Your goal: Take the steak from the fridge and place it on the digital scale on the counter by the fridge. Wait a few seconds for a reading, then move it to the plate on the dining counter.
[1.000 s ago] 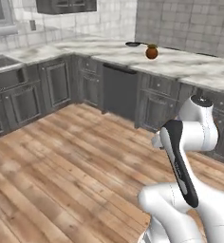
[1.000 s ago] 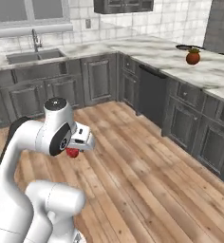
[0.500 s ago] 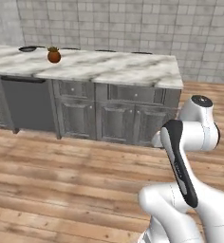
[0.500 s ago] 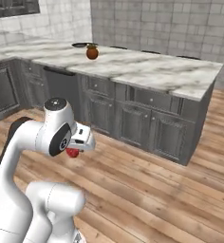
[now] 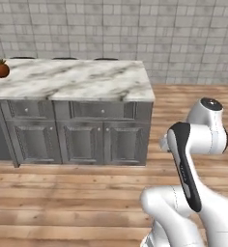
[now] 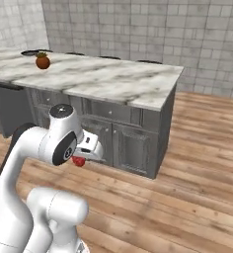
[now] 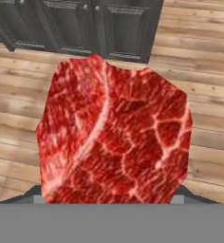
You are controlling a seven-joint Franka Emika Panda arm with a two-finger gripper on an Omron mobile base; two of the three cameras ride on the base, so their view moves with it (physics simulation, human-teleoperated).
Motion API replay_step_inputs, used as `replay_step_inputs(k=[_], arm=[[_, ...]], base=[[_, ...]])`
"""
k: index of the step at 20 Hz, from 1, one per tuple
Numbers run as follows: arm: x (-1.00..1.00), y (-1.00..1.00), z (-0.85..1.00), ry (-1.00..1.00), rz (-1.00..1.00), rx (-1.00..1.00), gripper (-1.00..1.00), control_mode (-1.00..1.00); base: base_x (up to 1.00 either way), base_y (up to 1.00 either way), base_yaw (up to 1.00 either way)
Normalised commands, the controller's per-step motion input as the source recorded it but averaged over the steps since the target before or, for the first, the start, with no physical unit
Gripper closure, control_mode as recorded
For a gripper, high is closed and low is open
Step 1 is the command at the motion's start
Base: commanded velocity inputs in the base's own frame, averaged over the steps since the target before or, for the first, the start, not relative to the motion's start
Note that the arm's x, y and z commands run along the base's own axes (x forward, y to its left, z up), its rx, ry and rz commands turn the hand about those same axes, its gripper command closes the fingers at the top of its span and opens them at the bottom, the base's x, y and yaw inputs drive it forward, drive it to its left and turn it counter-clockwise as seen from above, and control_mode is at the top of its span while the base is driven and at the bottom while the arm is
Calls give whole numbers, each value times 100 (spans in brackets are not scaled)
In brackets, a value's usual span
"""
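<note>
- The steak (image 7: 115,133) sits in the claw (image 6: 80,159), whose jaws are partly closed on it, tucked close to the arm above the wooden floor (image 6: 197,163).
- Carry it level and keep the grip firm while the base drives.
- The hand view shows its marbling; the right base view shows a marble table (image 6: 113,79) with a small reddish fruit (image 6: 42,62).

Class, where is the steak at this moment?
The steak is held in the gripper, above the wooden floor in front of the dark grey cabinets.
</note>
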Motion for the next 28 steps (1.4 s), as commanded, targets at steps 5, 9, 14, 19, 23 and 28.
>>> replay_step_inputs(k=[5,9,14,19,23,28], arm=[[0,0,0,0,0,0,100,100],[0,0,0,0,0,0,100,100],[0,0,0,0,0,0,100,100],[0,0,0,0,0,0,100,100],[0,0,0,0,0,0,100,100],[0,0,0,0,0,0,100,100]], base=[[100,-84,34],[100,-100,24],[63,-100,3],[42,-100,-5],[70,-100,0],[100,-92,14]])
